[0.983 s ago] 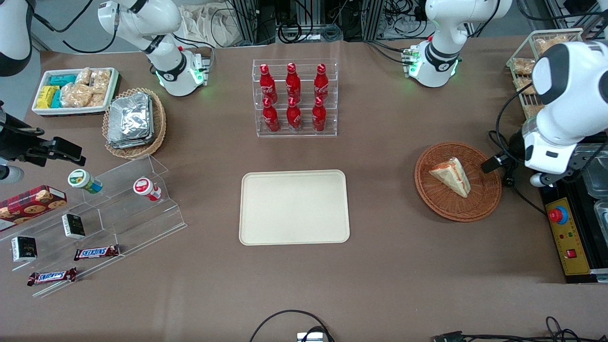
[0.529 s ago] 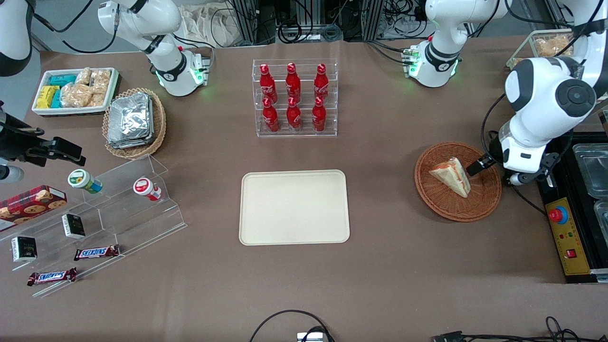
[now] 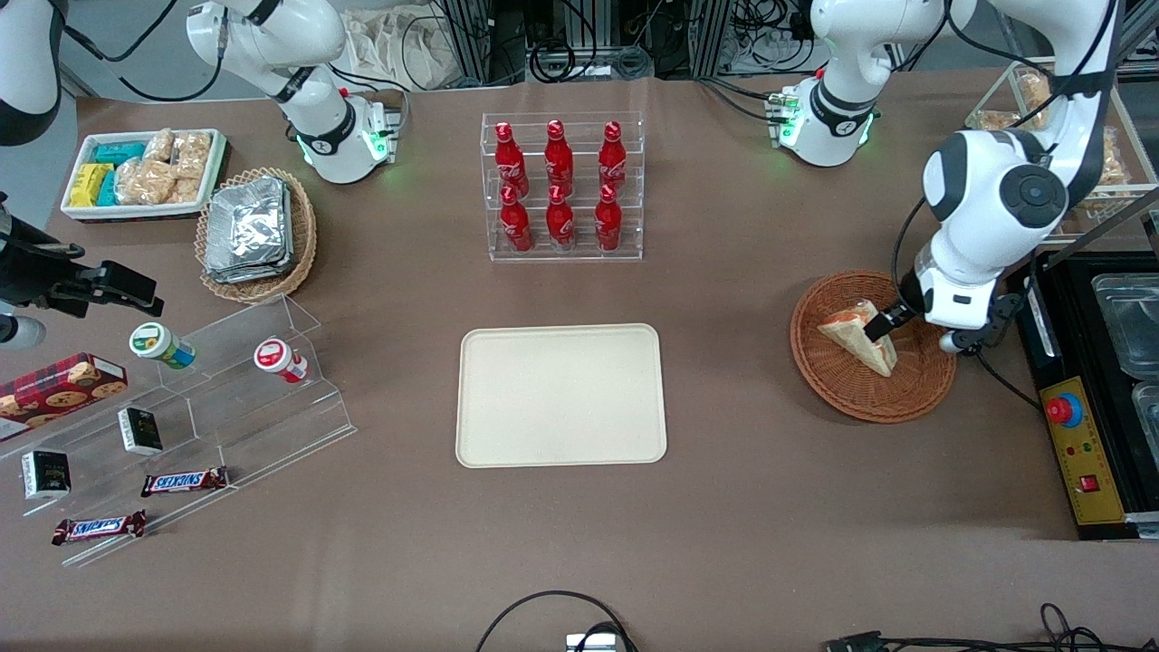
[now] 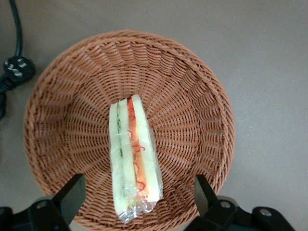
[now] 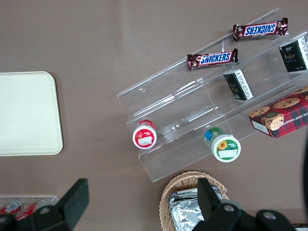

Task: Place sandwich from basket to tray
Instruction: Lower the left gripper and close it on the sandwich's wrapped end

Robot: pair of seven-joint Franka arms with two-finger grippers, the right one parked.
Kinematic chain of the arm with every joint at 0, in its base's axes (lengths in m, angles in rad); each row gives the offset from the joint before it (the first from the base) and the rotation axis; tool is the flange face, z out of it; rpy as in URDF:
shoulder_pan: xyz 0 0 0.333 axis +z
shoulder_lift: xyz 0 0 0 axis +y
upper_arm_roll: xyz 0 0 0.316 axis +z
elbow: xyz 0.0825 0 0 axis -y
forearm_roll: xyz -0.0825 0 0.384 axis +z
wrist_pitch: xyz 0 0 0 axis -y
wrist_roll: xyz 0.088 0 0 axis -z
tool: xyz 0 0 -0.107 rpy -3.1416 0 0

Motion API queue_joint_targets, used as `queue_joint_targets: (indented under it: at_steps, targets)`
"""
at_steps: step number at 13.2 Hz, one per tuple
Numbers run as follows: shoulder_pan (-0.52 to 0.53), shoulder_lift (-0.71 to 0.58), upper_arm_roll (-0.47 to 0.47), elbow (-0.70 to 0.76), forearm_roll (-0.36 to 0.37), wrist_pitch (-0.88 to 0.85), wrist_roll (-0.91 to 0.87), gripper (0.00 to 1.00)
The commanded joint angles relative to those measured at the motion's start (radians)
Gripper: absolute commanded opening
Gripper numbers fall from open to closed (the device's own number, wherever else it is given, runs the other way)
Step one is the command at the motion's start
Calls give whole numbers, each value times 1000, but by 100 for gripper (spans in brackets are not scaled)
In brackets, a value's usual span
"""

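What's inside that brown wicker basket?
One wrapped sandwich lies in the basket, with the open hand above it. The weave under the sandwich is covered.

Sandwich (image 4: pixel 133 157): clear-wrapped triangular wedge, white bread with orange-red and pale layers, lay in the middle of the basket (image 4: pixel 62 96). Basket: round, shallow, reddish-brown wicker, sat toward the working arm's end of the surface. Tray (image 3: pixel 560 396): cream-beige, rounded corners, low rim, lay flat, well apart from basket.

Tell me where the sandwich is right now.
The sandwich lies in the basket toward the working arm's end of the table, with the open pincer above it.
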Motion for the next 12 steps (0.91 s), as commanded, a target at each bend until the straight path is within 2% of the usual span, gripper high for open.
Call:
queue_joint_targets:
  at_steps: [1,6,12]
  targets:
    - [-12,15,4,-38,-5,75,-28,100]
    - [-14,72,2,-97,-5,219,-48,100]
    - [-14,105,-1,-120,-5,279,-60,100]
